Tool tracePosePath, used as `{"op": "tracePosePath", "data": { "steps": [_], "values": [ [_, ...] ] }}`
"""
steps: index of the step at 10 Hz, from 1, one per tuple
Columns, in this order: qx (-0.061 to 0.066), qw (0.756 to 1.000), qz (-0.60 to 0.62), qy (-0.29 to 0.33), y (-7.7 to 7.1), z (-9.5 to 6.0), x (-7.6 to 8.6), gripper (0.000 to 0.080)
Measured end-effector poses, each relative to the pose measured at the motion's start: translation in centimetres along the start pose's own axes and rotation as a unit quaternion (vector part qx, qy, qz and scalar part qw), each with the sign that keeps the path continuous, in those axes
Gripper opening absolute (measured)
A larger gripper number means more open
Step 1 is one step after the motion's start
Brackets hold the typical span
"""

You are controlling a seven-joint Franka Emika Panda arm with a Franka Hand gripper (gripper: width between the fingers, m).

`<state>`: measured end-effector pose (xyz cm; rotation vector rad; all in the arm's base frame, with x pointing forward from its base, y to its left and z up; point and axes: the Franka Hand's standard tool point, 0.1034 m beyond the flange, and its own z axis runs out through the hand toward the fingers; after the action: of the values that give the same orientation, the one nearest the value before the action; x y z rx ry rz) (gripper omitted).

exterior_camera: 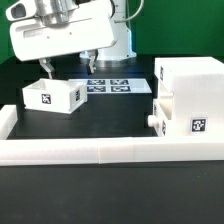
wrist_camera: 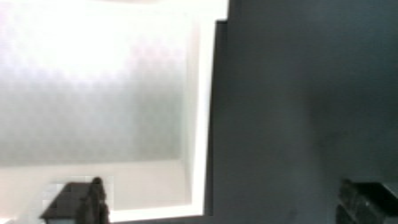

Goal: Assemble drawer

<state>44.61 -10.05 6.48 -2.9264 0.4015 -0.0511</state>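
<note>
Exterior view: our tool [exterior_camera: 67,64] hangs wide open over the small white open-top plastic tray [exterior_camera: 60,100], well apart from the tall white boxy housing [exterior_camera: 190,75], and we fear a fingertip clipping the tray wall shoves it askew.

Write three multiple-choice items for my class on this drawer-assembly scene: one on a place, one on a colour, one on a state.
1. Where does the loose tray lie relative to the housing?
A. on top of it
B. to the exterior view's left of it
C. inside it

2. What colour is the table?
A. black
B. white
C. red

3. How do the jaws of the gripper stand?
A. shut on the tray
B. shut on nothing
C. open

Answers:
1 B: the tray sits apart from the housing, with bare table between them.
2 A: a dark surface shows between the white parts.
3 C: the wrist view shows them far apart.
</note>
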Motion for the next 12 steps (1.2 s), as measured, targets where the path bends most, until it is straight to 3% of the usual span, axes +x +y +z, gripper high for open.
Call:
{"op": "tracePosePath", "data": {
  "steps": [3, 5, 9, 12],
  "values": [
    [-0.001, 1.0, -0.002, 0.001, -0.1, 0.3, -0.1, 0.0649],
    [-0.004, 1.0, 0.0, -0.007, -0.8, 1.5, -1.3, 0.0649],
    [-0.017, 1.0, 0.002, -0.006, 0.7, 4.4, -3.0, 0.0649],
    [-0.019, 1.0, 0.001, -0.005, 1.0, 5.7, -3.4, 0.0649]
  ]
}}
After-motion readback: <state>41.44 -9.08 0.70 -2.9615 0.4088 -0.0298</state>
